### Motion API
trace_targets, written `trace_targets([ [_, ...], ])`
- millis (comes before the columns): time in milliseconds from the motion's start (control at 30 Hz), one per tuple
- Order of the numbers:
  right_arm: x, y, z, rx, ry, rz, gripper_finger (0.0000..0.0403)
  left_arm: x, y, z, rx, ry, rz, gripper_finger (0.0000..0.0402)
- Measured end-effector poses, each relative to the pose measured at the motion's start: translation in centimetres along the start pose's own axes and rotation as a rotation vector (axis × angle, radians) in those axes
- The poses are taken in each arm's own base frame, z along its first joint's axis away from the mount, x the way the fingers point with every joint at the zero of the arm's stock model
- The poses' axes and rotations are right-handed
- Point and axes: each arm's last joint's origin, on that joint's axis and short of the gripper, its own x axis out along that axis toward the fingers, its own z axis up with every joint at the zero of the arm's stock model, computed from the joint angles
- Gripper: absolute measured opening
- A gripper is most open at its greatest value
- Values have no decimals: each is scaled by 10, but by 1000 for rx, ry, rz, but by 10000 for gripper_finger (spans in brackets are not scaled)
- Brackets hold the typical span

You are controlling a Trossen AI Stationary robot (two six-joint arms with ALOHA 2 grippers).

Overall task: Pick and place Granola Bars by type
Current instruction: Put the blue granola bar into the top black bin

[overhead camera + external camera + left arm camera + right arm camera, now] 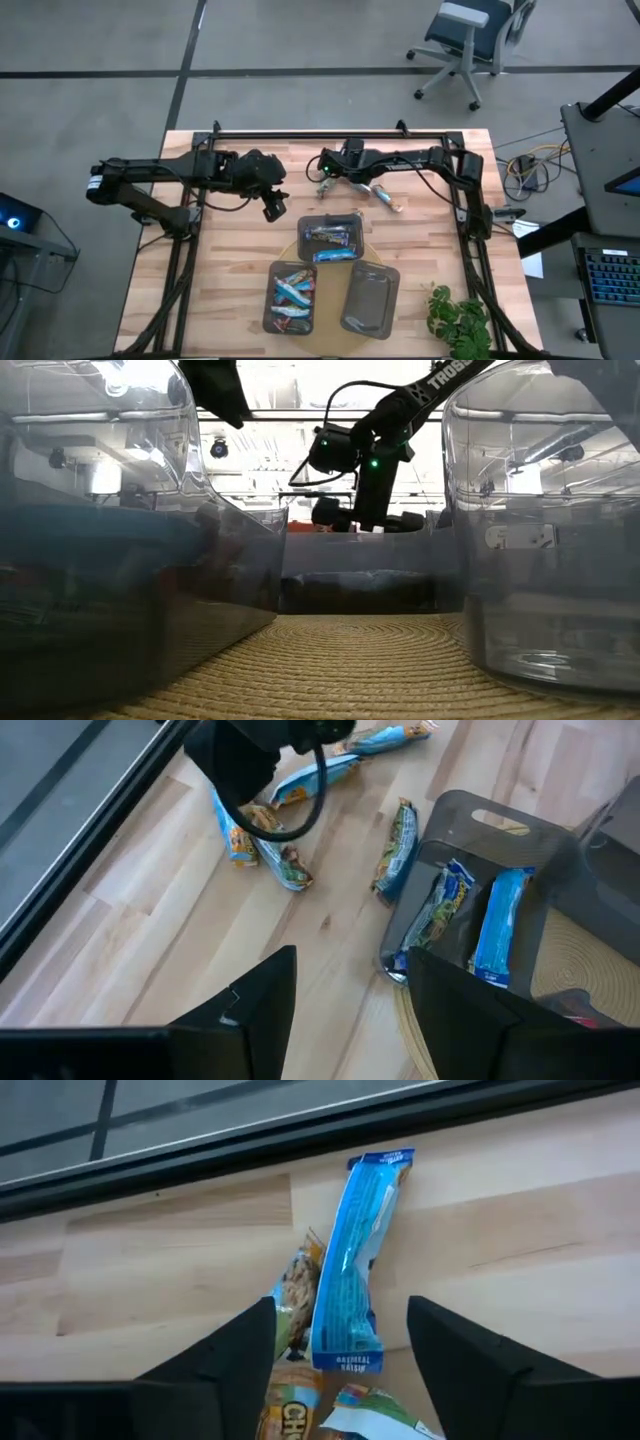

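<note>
From above I count three dark grey trays on the wooden table (150, 260). Farthest left is the lower-left tray (292, 297), which holds several blue-wrapped granola bars (293, 292); I make out about three, though they overlap. Next to it, nearer the back rail, the upper tray (332, 238) carries two patterned bars and a blue one lying side by side, seen clearly in the left wrist view at (437, 912) and (496, 923). The lower-right tray (369, 299) sits just beside the first.

My left gripper (272, 206) hangs above the bare wood just left of the upper tray, its fingers (262, 1005) spread apart with nothing between them.

On the table behind the upper tray lies a loose cluster of bars. In the left wrist view I count five: one blue and tan at (236, 837), one tan at (281, 863), one blue at (314, 777), one at (390, 738) and a greenish-blue bar (395, 850) close against the tray's corner.

My right gripper (328, 176) is over that cluster near the back rail, jaws parted and empty, with a long blue bar (351, 1278) lying flat on the wood between the fingers (470, 1370). A tan-printed bar (297, 1295) lies touching its side.

A small green plant (458, 320) stands at the table's front right corner.
</note>
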Motion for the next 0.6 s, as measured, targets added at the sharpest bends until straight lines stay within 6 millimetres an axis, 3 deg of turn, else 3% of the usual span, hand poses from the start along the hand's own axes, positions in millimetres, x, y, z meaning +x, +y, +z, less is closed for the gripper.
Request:
trace_targets([
  [267,17,-3,17,128,59,-2,245,0,0,0,0,0,0,174],
  [600,37,-1,14,187,105,23,238,0,0,0,0,0,0,174],
])
